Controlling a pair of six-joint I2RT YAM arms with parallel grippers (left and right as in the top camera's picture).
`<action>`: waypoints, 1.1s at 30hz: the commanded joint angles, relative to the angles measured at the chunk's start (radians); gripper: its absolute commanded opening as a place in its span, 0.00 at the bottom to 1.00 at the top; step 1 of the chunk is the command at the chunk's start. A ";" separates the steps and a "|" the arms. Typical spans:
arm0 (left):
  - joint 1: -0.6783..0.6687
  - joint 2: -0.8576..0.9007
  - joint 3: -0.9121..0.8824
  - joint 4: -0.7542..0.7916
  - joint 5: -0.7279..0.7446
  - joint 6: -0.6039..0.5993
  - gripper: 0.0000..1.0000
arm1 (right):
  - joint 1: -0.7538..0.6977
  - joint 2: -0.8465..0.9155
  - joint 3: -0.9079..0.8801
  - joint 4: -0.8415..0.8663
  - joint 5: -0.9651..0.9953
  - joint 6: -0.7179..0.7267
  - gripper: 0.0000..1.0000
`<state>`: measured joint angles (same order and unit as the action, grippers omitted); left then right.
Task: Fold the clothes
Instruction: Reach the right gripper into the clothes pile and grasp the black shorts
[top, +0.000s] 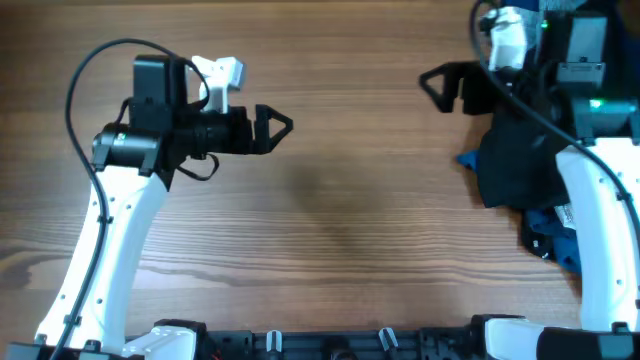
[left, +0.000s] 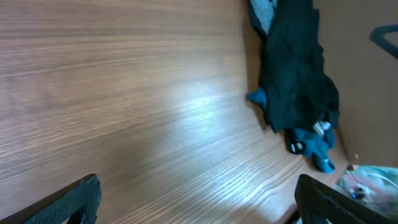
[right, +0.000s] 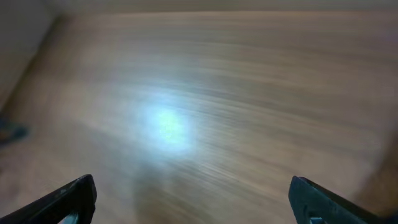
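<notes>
A crumpled pile of dark and blue clothes (top: 520, 165) lies at the right side of the wooden table, partly hidden under my right arm. It also shows in the left wrist view (left: 298, 81) at the upper right. My left gripper (top: 283, 125) is open and empty over the bare table left of centre, pointing right; its fingers (left: 199, 202) frame bare wood. My right gripper (top: 432, 85) is open and empty near the far edge, pointing left, just left of the pile; its fingers (right: 193, 199) frame bare, blurred wood.
The wooden table (top: 340, 220) spans the view. A pale bag-like thing (left: 370, 180) shows beyond the table edge in the left wrist view. Black clamps (top: 330, 340) line the near edge.
</notes>
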<state>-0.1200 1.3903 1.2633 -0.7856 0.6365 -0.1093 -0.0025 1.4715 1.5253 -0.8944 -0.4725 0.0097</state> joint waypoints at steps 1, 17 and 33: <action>-0.037 0.020 0.021 0.007 0.038 0.027 1.00 | -0.219 0.017 0.010 -0.080 0.268 0.403 1.00; -0.138 0.155 0.020 0.046 -0.033 0.026 1.00 | -0.591 0.027 -0.667 0.419 0.332 0.523 0.80; -0.064 0.019 0.029 0.117 -0.035 -0.011 0.83 | -0.039 -0.210 -0.243 0.779 -0.182 0.386 0.04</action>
<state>-0.2283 1.5101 1.2636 -0.6582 0.5999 -0.1104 -0.1749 1.2728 1.2419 -0.1478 -0.7052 0.4015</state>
